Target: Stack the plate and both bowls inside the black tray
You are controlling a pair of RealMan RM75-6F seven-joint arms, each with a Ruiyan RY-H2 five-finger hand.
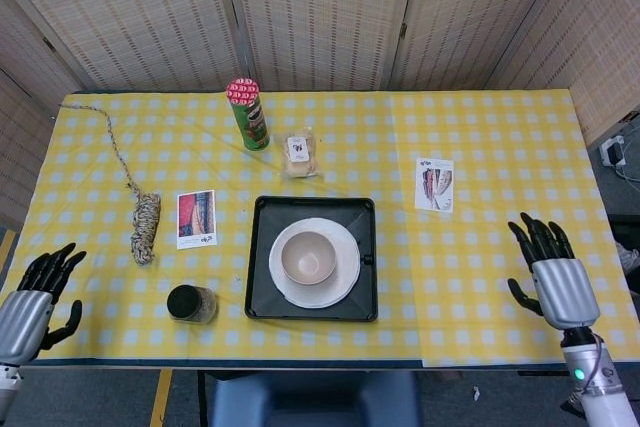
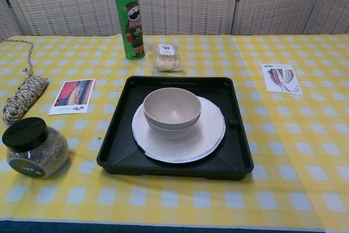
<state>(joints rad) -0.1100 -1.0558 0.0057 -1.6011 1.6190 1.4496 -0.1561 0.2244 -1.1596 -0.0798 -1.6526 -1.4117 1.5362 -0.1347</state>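
The black tray [image 1: 262,299] [image 2: 238,156] lies at the front middle of the table. A white plate [image 1: 345,269] [image 2: 208,135] sits inside it. Two beige bowls [image 1: 307,257] [image 2: 172,109] are nested on the plate, one inside the other. My right hand [image 1: 553,279] hovers open over the table's right front corner, far from the tray, its fingers spread and nothing in it. My left hand [image 1: 32,303] is open off the front left corner, also holding nothing. Neither hand shows in the chest view.
A green chips can [image 1: 247,114] [image 2: 128,24] and a wrapped snack [image 1: 298,154] [image 2: 166,57] stand behind the tray. A black-lidded jar [image 1: 190,303] [image 2: 34,147], a card [image 1: 196,218] [image 2: 73,95] and a rope bundle [image 1: 145,224] [image 2: 23,97] lie left. Another card [image 1: 434,184] [image 2: 280,77] lies right.
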